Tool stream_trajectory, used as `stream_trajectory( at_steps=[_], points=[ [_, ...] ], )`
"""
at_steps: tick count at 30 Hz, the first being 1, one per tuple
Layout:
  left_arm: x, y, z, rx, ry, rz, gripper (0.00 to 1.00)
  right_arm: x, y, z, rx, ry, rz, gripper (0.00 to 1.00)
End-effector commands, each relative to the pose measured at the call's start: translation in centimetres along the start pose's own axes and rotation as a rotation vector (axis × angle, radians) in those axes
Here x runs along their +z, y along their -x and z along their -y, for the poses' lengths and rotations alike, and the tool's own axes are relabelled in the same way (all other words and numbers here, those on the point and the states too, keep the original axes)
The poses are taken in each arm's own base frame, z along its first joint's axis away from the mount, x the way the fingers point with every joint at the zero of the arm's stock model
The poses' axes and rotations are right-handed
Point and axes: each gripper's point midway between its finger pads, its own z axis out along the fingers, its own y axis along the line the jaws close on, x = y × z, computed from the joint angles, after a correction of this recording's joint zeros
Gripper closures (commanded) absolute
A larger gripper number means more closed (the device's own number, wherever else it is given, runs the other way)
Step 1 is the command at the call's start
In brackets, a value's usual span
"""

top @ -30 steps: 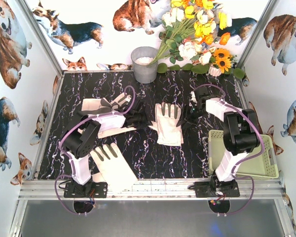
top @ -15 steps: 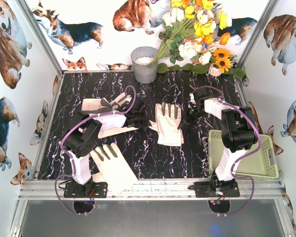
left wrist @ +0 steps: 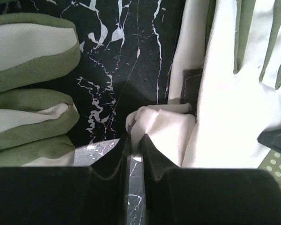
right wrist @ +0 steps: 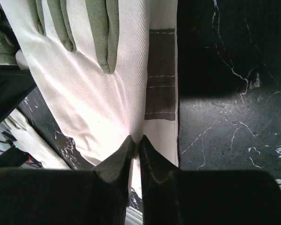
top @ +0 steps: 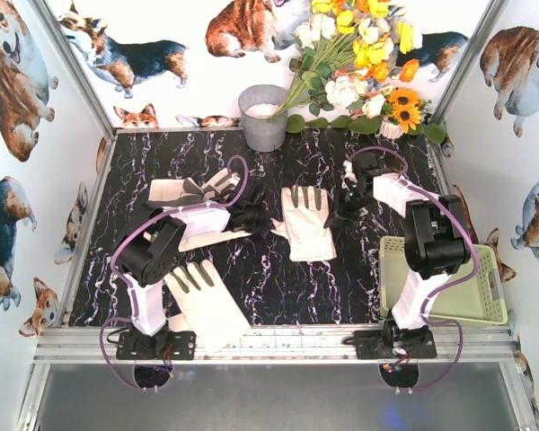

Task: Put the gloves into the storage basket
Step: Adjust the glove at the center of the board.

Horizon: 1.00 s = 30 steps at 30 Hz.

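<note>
Lying flat near the middle of the black marbled table (top: 278,287), the centre glove (top: 307,229) is cream-white, with grey-olive fingers pointing toward the far wall and its plain cuff toward the arms. Both grippers have hold of it from opposite sides.

The left gripper (left wrist: 135,139) is clenched on the glove's left edge. In the left wrist view its dark fingers are pressed together, with a small bunch of white fabric pinched up between their tips. The right gripper (right wrist: 136,140) is clamped on the right side of the same glove. In the right wrist view the fingertips nearly meet, with a fold of cream cloth caught between them, just beside a grey stitched patch (right wrist: 160,75).

Three other gloves lie on the left half of the table. One is just beyond the left arm, one shows partly from under the left arm (top: 217,241), and one lies close to the near edge (top: 205,303).

The storage basket (top: 472,305), pale yellow-green with slotted sides, sits at the near right corner of the table, well apart from the centre glove, and the right arm crosses over its left part.

Against the back wall stand a grey metal bucket (top: 263,117) and a spray of yellow, white and orange flowers (top: 364,63).
</note>
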Motion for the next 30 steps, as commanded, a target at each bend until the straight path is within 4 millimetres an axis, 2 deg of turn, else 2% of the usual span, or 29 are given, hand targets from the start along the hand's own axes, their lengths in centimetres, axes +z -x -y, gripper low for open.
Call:
stream_trajectory(
  at_steps=[1, 11, 22, 28, 30],
  points=[
    [0.2, -0.4, -1.3, 0.010, 0.046, 0.003, 1.00, -2.4, 2.8, -1.5, -0.116, 0.000, 0.108, 0.94],
    [0.2, -0.5, -1.5, 0.011, 0.055, 0.000, 1.00, -2.3, 3.7, -1.8, -0.201, 0.018, 0.119, 0.94],
    [0.1, -0.4, -1.6, 0.011, 0.061, 0.004, 1.00, -0.3, 4.2, -0.3, -0.195, -0.017, 0.076, 0.95],
    [-0.3, 0.1, -0.8, 0.025, 0.044, 0.012, 1.00, 0.6, 4.0, 0.3, -0.177, -0.025, 0.049, 0.93],
    [-0.7, 0.6, -0.2, 0.034, 0.038, 0.023, 0.92, 0.6, 3.9, 0.4, -0.172, -0.029, 0.049, 0.90]
  ],
)
